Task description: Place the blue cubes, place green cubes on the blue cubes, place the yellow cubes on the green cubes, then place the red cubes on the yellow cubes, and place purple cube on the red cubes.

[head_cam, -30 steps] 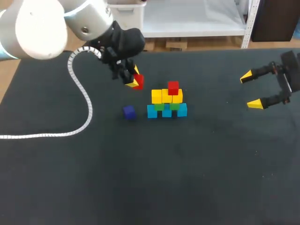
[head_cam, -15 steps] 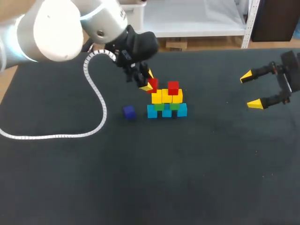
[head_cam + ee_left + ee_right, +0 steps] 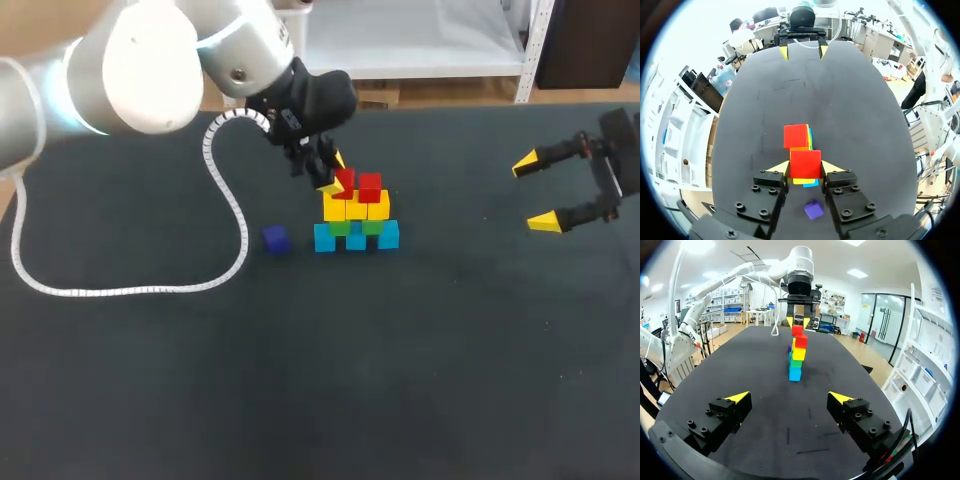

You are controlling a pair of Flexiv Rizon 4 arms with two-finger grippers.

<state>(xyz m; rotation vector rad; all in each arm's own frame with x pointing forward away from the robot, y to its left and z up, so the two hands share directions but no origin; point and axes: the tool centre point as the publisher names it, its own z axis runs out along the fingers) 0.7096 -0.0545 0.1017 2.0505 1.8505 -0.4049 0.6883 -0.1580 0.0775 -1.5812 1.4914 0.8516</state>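
A stepped stack stands mid-table: blue cubes (image 3: pixel 324 238) at the base, green cubes (image 3: pixel 340 228) on them, then yellow cubes (image 3: pixel 356 206), with one red cube (image 3: pixel 369 187) on top at the right. My left gripper (image 3: pixel 335 180) is shut on a second red cube (image 3: pixel 344 183) (image 3: pixel 805 163), held beside the first red cube (image 3: pixel 796 136) over the yellow row; whether it touches the yellow I cannot tell. A purple cube (image 3: pixel 275 239) (image 3: pixel 813 209) lies on the table left of the stack. My right gripper (image 3: pixel 537 190) (image 3: pixel 790 397) stands open far to the right, with nothing between its fingers.
A white coiled cable (image 3: pixel 130 290) from the left arm loops across the black table (image 3: pixel 400 380) at the left. From the right wrist, the stack (image 3: pixel 796 360) shows ahead, with the left gripper (image 3: pixel 799 322) behind it.
My left arm has carried the red cube rightward from beside the stack to over its yellow row, next to the other red cube. The right arm has stayed still.
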